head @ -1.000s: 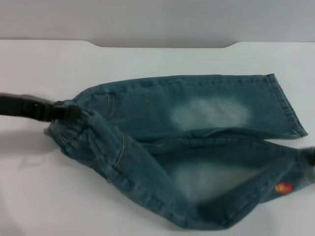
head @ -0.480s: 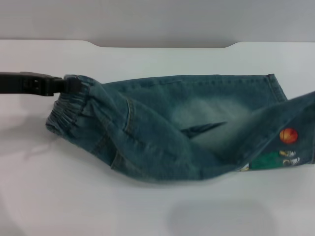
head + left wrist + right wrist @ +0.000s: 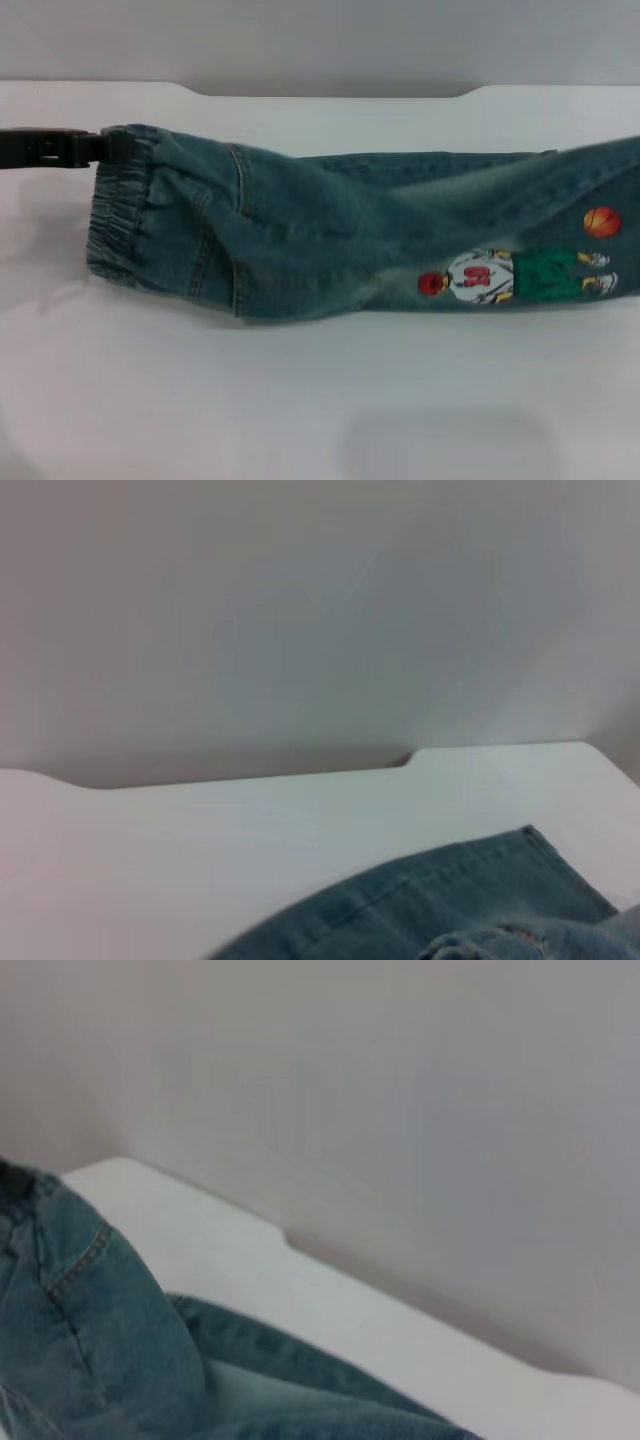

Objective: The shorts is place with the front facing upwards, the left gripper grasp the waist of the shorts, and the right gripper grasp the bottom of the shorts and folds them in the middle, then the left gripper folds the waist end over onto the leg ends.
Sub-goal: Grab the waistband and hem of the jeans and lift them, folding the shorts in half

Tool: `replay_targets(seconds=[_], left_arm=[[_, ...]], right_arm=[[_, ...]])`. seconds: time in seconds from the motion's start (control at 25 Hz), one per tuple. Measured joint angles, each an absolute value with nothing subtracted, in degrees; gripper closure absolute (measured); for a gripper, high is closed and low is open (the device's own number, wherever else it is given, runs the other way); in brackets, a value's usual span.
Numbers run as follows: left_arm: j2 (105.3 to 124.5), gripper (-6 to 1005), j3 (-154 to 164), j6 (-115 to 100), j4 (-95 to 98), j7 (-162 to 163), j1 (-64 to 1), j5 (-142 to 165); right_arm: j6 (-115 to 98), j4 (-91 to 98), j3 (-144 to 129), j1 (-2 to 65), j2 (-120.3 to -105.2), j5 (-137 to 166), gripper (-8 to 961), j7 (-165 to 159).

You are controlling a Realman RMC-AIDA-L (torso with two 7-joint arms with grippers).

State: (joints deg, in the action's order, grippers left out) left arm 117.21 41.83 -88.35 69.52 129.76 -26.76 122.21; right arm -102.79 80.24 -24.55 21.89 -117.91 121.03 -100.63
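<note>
Head view shows the left pincer (image 3: 85, 149) reaching in from the left edge, its black fingers closed on the far corner of the waist of the shorts (image 3: 118, 205), lifting that gathered band a little above the white desk (image 3: 300, 400). From there the shorts (image 3: 330, 235) stretch rightward as one long band, folded lengthwise, with a stitched pocket seam just right of the waist. Farther right, the cartoon patch (image 3: 515, 275) faces up on the near side of the leg, and an orange ball patch (image 3: 601, 221) sits just beyond it. The upper leg's end runs out of the picture at the right edge, so the right pincer is out of sight in every view and I cannot tell how its fingers stand. Open desk lies on the near side of the shorts, and a narrower bare strip lies between the shorts and the desk's far edge with its shallow notch.
</note>
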Motion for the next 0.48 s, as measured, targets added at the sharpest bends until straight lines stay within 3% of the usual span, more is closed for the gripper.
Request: replay_targets(seconds=[0.48], left_arm=[[117.33, 848, 42.33, -83.35, 68.13, 130.07, -26.5, 122.93]], right_arm=[[-96.09, 76.25, -23.84, 21.92, -118.16, 118.57, 937, -100.63]])
